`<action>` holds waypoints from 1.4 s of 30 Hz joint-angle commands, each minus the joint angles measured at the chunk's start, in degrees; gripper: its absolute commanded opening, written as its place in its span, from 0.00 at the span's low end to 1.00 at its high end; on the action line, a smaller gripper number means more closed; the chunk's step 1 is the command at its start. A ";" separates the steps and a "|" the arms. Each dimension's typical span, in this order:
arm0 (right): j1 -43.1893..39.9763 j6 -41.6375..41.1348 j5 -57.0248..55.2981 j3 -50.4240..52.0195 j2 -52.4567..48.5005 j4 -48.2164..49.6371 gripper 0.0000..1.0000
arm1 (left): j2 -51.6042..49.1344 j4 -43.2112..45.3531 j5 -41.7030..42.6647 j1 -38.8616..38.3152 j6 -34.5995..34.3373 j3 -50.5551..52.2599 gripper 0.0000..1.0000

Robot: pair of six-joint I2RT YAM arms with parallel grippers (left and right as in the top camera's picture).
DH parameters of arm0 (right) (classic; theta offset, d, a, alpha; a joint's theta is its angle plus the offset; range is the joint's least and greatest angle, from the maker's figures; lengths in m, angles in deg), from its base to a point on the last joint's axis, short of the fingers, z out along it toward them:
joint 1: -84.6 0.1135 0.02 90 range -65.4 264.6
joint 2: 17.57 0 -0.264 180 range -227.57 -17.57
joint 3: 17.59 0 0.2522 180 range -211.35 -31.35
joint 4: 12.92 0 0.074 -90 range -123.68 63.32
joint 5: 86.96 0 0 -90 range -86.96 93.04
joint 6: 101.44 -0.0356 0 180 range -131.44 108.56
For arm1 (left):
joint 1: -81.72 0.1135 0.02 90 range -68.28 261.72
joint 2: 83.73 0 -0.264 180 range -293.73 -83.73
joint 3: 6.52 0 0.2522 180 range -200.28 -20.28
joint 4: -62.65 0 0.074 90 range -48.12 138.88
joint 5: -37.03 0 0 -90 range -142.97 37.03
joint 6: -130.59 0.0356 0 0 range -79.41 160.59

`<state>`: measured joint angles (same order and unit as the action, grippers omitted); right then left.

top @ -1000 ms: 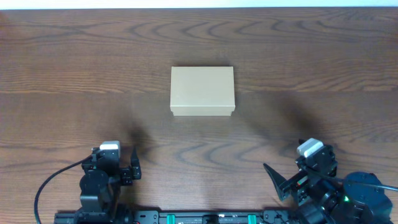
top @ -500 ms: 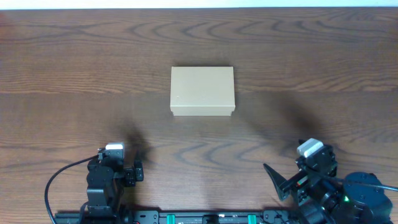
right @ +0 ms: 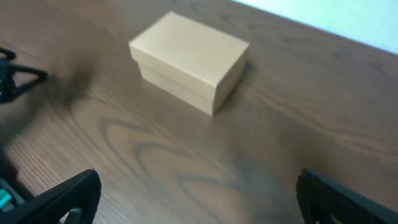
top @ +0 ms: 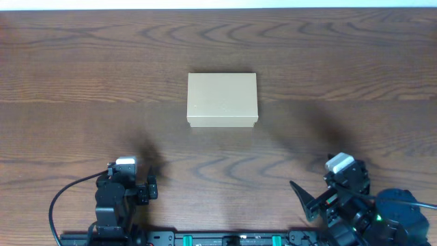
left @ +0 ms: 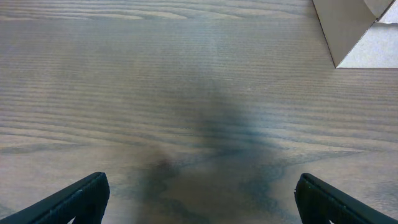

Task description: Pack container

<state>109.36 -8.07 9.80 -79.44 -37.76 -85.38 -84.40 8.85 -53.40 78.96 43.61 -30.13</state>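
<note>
The container (top: 222, 100) is a small tan cardboard box. It stands with its lid closed at the middle of the wooden table. My left gripper (top: 127, 180) is open and empty near the front edge, well short of the box and to its left. In the left wrist view its fingers (left: 200, 183) are spread wide over bare wood, with a corner of the container (left: 357, 31) at the top right. My right gripper (top: 321, 183) is open and empty at the front right. In the right wrist view the fingers (right: 199, 180) are apart and the container (right: 189, 59) lies ahead.
The wooden table (top: 355, 82) carries nothing else around the box. Its far edge meets a white band at the top. The left arm's tip (right: 12, 78) shows at the left edge of the right wrist view. A black cable (top: 58, 201) loops by the left arm.
The left arm has lowered a little toward the table. The right arm and the container have not moved.
</note>
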 commanded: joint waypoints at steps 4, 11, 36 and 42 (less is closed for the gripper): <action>-3.19 0.98 -6.01 4.44 2.84 2.64 0.99 | 0.39 -0.61 -0.15 0.28 -0.26 0.70 0.96; -9.16 -3.26 -6.60 19.21 11.41 11.52 0.99 | 0.39 -0.61 -0.15 0.28 -0.26 0.70 0.95; -18.56 -9.09 -6.54 38.99 19.89 17.14 0.99 | 0.39 -0.61 -0.15 0.28 -0.26 0.70 0.95; -18.51 -9.11 -6.34 38.99 19.87 17.14 0.99 | 0.39 -0.61 -0.15 0.28 -0.24 0.70 0.95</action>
<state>91.26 -16.46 3.59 -40.87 -18.41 -68.22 -84.36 8.85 -53.40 78.96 43.59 -30.13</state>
